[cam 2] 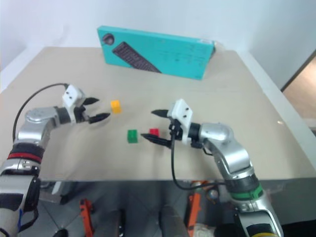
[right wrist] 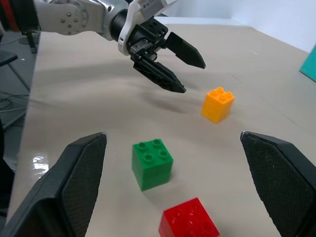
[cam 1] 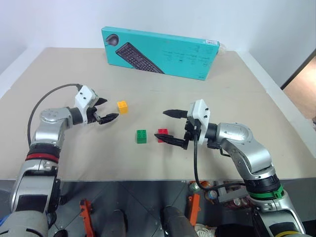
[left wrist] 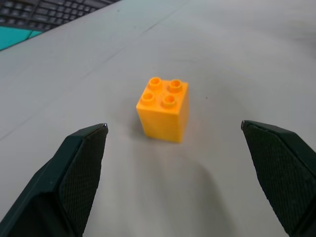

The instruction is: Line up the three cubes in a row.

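Our left end effector (cam 1: 107, 109) hangs low over the tabletop (cam 1: 237, 89) with its two black fingers spread wide and nothing between them, aimed at the yellow cube (cam 1: 122, 107) that sits just beyond the tips, studs up and slightly turned to the line of approach. Our right end effector (cam 1: 173, 127) is likewise spread and empty, its fingers hovering higher than the red cube (cam 1: 162, 135) without touching it; the green cube (cam 1: 141, 136) sits just beside the red one, toward our left, so those two already form a short pair while the yellow one lies apart, farther back and to the left. Behind everything, a teal keyboard box (cam 1: 160, 52) stands near the far edge. We judge these bricks to be light, rigid plastic with smooth, rather slippery walls: easy to lift, unlikely to break, but prone to skid or twist if nudged off-centre. The safest hold, we think, is across two opposite flat side walls, low on the body and below the studs, with the fingers squared to those faces first.
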You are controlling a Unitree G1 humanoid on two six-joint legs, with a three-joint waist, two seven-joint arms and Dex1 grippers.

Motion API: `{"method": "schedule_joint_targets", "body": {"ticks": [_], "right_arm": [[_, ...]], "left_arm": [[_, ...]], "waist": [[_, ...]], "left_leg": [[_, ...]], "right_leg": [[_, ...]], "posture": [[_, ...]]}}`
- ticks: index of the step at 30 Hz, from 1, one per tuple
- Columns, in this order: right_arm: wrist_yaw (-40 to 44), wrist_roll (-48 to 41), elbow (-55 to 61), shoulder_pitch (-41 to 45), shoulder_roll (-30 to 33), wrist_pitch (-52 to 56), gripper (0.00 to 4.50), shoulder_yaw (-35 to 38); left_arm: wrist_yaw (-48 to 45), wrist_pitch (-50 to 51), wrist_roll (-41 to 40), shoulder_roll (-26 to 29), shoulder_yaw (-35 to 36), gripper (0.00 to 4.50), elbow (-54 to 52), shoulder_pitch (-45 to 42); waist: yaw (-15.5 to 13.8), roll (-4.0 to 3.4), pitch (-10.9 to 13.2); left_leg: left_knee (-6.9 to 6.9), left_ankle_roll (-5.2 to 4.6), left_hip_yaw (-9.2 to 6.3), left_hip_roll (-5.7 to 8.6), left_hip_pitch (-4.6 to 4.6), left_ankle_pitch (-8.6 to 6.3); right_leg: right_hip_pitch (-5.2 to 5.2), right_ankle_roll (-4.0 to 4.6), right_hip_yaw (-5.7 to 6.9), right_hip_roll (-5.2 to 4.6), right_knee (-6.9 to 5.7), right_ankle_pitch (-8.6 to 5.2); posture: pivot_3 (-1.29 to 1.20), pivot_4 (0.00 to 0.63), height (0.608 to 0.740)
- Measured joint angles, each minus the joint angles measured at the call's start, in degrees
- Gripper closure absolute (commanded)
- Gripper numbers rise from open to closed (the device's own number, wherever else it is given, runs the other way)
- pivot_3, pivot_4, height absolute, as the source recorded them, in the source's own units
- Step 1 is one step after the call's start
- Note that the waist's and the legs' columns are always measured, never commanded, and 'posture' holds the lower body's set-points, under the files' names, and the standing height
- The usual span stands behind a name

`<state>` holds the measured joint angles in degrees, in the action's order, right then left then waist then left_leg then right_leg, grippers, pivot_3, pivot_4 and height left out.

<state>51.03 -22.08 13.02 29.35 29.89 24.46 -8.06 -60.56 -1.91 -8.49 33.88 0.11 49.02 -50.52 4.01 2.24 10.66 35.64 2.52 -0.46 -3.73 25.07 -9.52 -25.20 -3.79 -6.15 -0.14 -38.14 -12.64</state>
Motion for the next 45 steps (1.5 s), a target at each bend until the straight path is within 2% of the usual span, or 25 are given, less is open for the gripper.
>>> {"method": "schedule_joint_targets", "body": {"ticks": [8,13,35,38,39,43,45], "right_arm": [[-1.31,0.0,1.41,-1.76,1.0,0.18,0.0,0.21],[-1.63,-0.07,2.36,-2.3,1.2,0.32,0.0,1.1],[-2.51,-0.05,3.51,-3.1,1.33,0.69,0.0,1.31],[-2.51,-0.04,3.5,-3.08,1.3,0.69,0.0,1.31],[-2.51,-0.04,3.5,-3.0,1.26,0.69,0.0,1.31],[-2.52,-0.02,3.49,-2.97,1.26,0.69,0.0,1.31],[-2.52,-0.02,3.49,-2.96,1.26,0.68,0.0,1.31]], "left_arm": [[-0.4,-7.62,5.44,-2.75,-1.74,0.02,16.2,-7.58],[2.7,-8.97,7.04,-3.95,-1.69,0.02,20.21,-10.09],[19.34,-7.66,7.95,-10.97,1.4,0.02,21.91,-9.28],[19.64,-7.25,7.79,-12.11,2.15,0.76,21.91,-8.94],[19.69,-6.83,7.51,-12.75,2.26,1.23,21.91,-8.9],[20.39,-6.45,7.12,-13.41,3.17,2.53,21.91,-8.9],[21.49,-6.41,6.69,-13.9,4.05,2.53,21.91,-8.9]], "waist": [[-0.06,0.0,0.0],[-0.06,0.01,0.0],[-0.08,0.01,0.0],[-0.08,0.01,0.0],[-0.09,0.01,0.0],[-0.06,0.01,0.0],[-0.08,0.01,0.0]], "left_leg": [[-0.08,0.0,-0.03,0.0,0.03,0.0],[-0.04,0.0,-0.04,0.0,0.03,0.0],[-0.01,0.0,-0.05,0.03,0.02,0.0],[-0.01,0.0,-0.06,0.03,0.02,0.0],[-0.01,0.0,-0.06,0.04,0.02,0.0],[-0.01,0.0,-0.07,0.04,0.02,0.0],[-0.01,0.0,-0.07,0.04,0.02,0.0]], "right_leg": [[-0.01,-0.06,0.03,0.0,0.0,-0.03],[0.0,-0.05,0.03,0.0,0.0,-0.01],[0.03,-0.15,0.03,-0.01,-0.01,0.07],[0.03,-0.15,0.03,-0.01,-0.02,0.07],[0.03,-0.15,0.03,0.0,-0.01,0.08],[0.03,-0.16,0.03,0.0,-0.02,0.08],[0.04,-0.16,0.03,-0.01,-0.02,0.08]], "posture": [[0.0,0.15,0.74],[0.0,0.15,0.74],[0.0,0.15,0.74],[0.0,0.15,0.74],[0.0,0.15,0.74],[0.0,0.15,0.74],[0.0,0.15,0.74]]}}
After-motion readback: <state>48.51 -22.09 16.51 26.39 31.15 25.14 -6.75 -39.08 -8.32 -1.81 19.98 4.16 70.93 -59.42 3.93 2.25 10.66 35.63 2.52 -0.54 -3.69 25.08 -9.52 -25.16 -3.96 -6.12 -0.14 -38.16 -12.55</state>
